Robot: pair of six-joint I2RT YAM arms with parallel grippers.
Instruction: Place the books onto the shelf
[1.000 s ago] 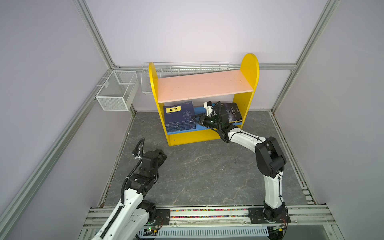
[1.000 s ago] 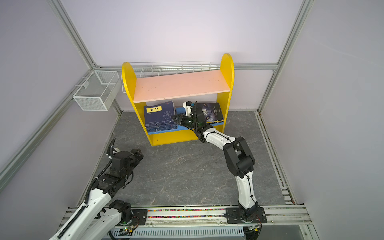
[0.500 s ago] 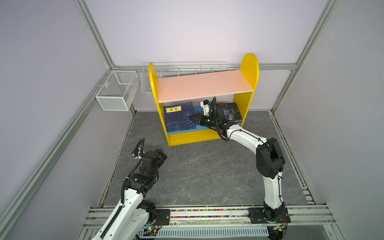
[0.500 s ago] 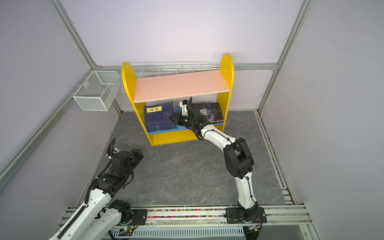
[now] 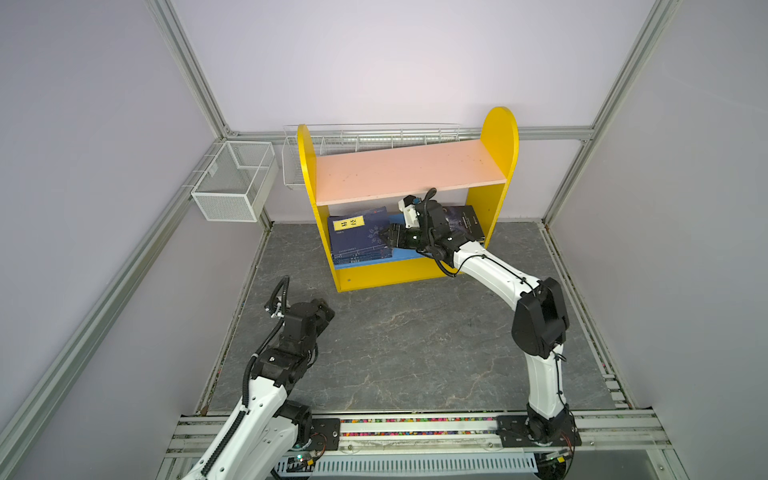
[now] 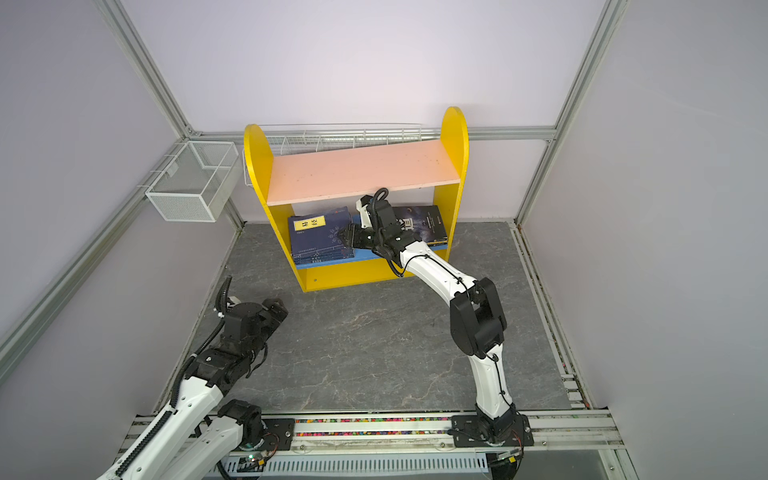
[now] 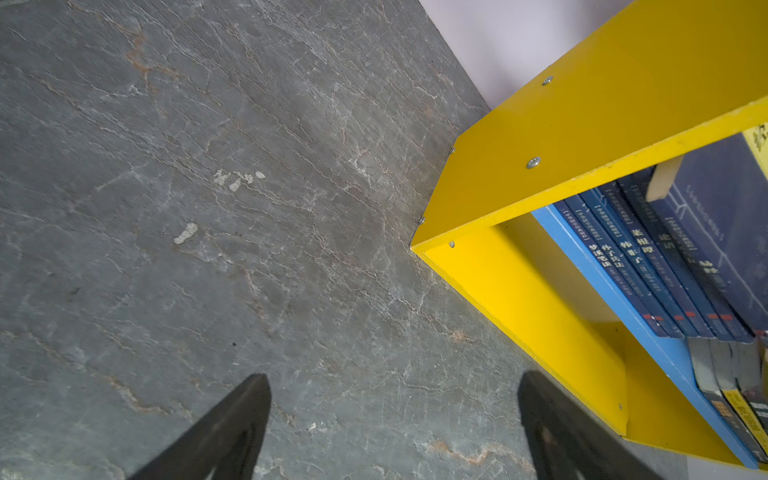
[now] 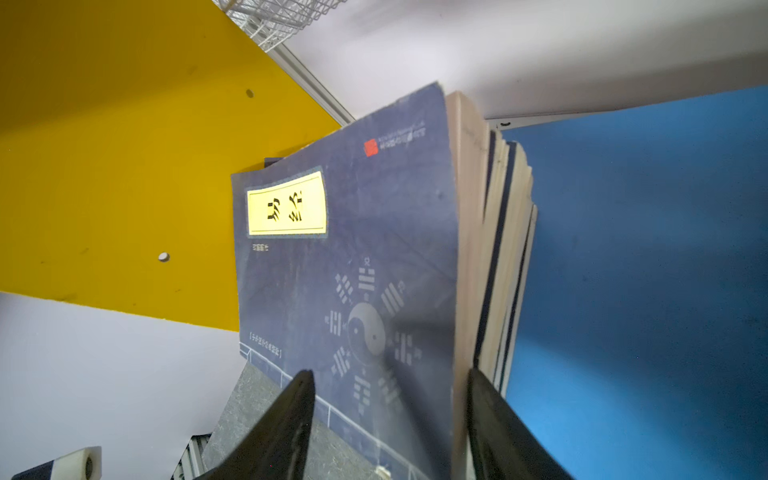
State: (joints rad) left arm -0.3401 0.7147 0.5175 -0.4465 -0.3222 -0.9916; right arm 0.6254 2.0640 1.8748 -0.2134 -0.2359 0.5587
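Shelf [image 5: 500, 137] stands at the back of the counter [image 5: 415, 340]. Its blue lower board [image 8: 644, 249] holds 2 piles: navy books [image 5: 357, 243] lying flat at the left, black books [image 5: 467, 218] at the right. Right tool [image 5: 385, 237] is parted, straddling the top navy book's edge without pinching it. Left tool [image 7: 394, 384] gapes wide over the counter, holding nothing.
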